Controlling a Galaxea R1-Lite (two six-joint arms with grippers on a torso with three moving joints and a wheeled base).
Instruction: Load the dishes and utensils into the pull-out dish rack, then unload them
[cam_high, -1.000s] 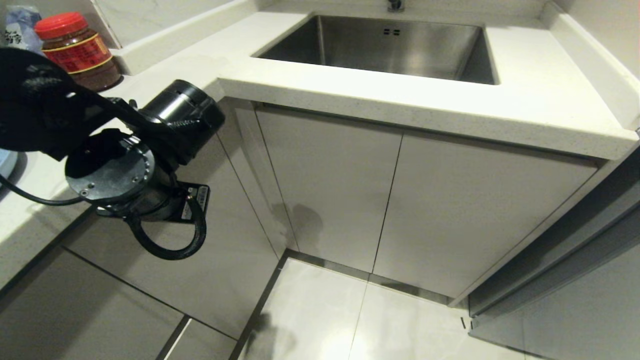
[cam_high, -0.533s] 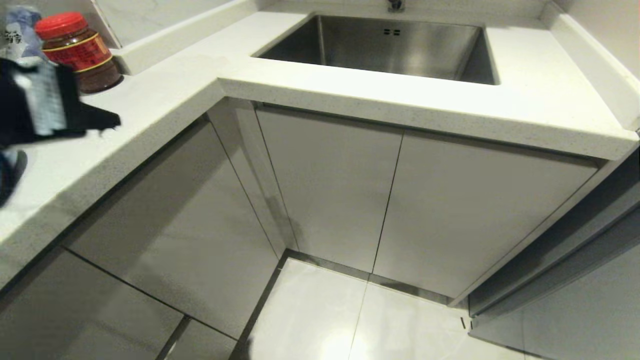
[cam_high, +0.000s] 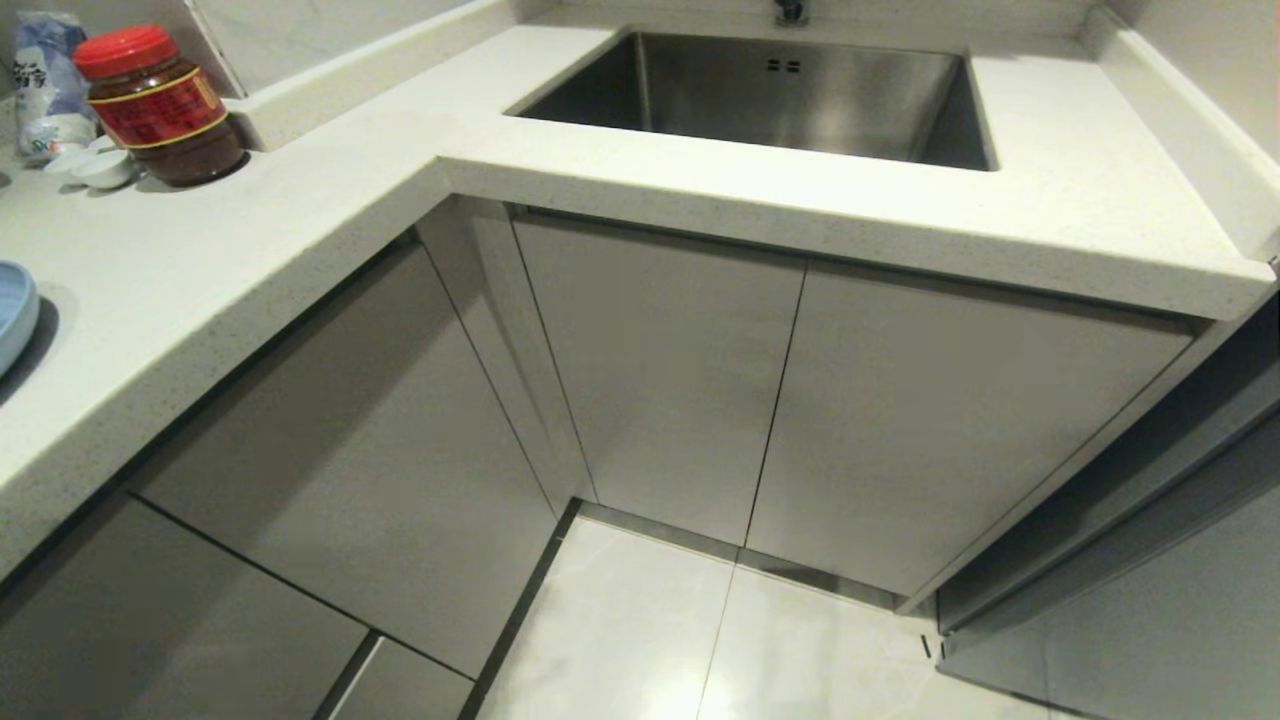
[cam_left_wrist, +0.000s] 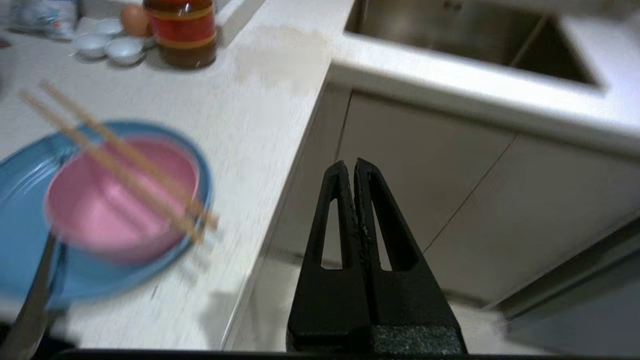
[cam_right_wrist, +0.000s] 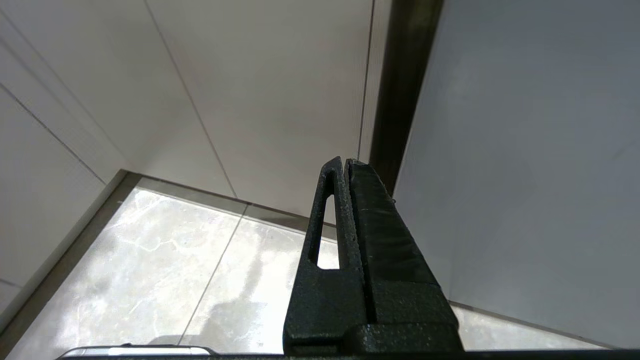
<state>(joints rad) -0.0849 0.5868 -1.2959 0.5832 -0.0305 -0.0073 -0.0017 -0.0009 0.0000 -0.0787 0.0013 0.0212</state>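
The light-blue plate (cam_left_wrist: 20, 240) lies on the left counter, and only its rim (cam_high: 12, 315) shows in the head view. The pink bowl (cam_left_wrist: 120, 200) sits in it, with the chopsticks (cam_left_wrist: 120, 160) laid across the bowl. The fork handle (cam_left_wrist: 32, 305) rests at the plate's near edge. My left gripper (cam_left_wrist: 350, 165) is shut and empty, raised beside the counter edge in front of the cabinet, apart from the dishes. My right gripper (cam_right_wrist: 345, 161) is shut and empty, held back from the cabinet fronts, out of the head view. The pull-out dish rack is out of view.
A red-lidded jar (cam_high: 160, 105), small white saucers (cam_high: 95, 165) and an egg (cam_left_wrist: 132, 20) stand at the counter's back left. The steel sink (cam_high: 800, 100) is set in the far counter. Shut cabinet doors (cam_high: 660, 380) meet at the corner above the tiled floor (cam_high: 650, 640).
My left arm hung in front of the left cabinet front, swung up and left over the counter, and has now left the head view. The right arm has not moved.
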